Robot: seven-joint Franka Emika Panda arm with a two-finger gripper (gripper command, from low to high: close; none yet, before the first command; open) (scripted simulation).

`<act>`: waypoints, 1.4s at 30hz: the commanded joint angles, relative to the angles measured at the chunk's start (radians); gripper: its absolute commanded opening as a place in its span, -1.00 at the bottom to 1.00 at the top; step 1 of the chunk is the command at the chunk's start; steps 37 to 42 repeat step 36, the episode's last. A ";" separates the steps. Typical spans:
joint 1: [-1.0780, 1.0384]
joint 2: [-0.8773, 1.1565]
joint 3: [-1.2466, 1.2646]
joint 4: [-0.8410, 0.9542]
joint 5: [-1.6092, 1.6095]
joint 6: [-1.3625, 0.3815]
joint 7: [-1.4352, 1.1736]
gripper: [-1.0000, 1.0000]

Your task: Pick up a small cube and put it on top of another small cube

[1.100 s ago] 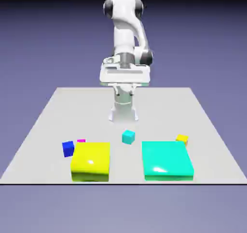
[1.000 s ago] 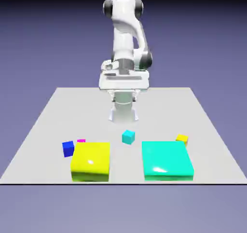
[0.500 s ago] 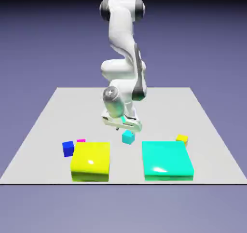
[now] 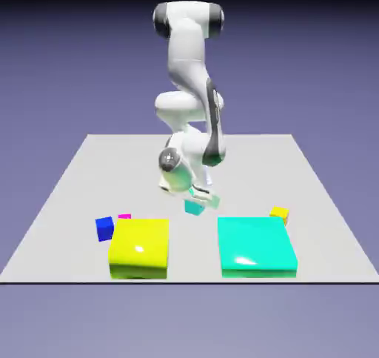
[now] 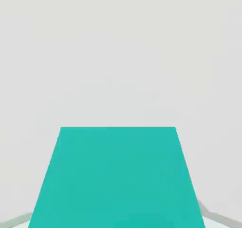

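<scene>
you have four small cubes: cyan cube (image 4: 195, 207), blue (image 4: 104, 228), magenta (image 4: 124, 217), orange (image 4: 279, 214); two big blocks. gripper (image 4: 198, 198) around cyan cube, grip state unclear, possibly pinching.

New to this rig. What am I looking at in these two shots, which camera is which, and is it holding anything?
It is a simulated white robot arm on a grey table. The exterior view comes from a fixed camera outside the robot. The hand view comes from a camera on the hand, looking along the gripper.

On the table lie a big yellow block, a big teal block, and small cubes: blue, magenta, orange-yellow and a small teal cube.

The arm is bent low, with its gripper down at the small teal cube. In the hand view that cube fills the space between the fingers, which only just show at the bottom corners. Whether they are already gripping it, I cannot tell; the cube looks to be on the table.
</scene>
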 commanded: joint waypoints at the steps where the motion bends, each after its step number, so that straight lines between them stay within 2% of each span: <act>1: 0.067 0.010 -0.027 0.029 0.029 0.036 -0.003 -1.00; 3: 0.138 0.030 -0.071 0.088 0.090 0.107 -0.016 -1.00; 13: 0.393 0.203 -0.408 0.447 0.075 0.230 -0.343 -1.00; 22: 0.347 0.335 -0.639 0.621 -0.300 -0.001 -0.735 -1.00; 27: 0.210 0.336 -0.628 0.567 -0.511 -0.188 -0.821 -1.00; 33: 0.144 0.450 -0.585 0.496 -0.467 -0.009 -0.843 -1.00; 34: 0.144 0.450 -0.585 0.496 -0.467 -0.009 -0.843 1.00; 42: 0.160 0.423 -0.596 0.513 -0.478 -0.052 -0.838 1.00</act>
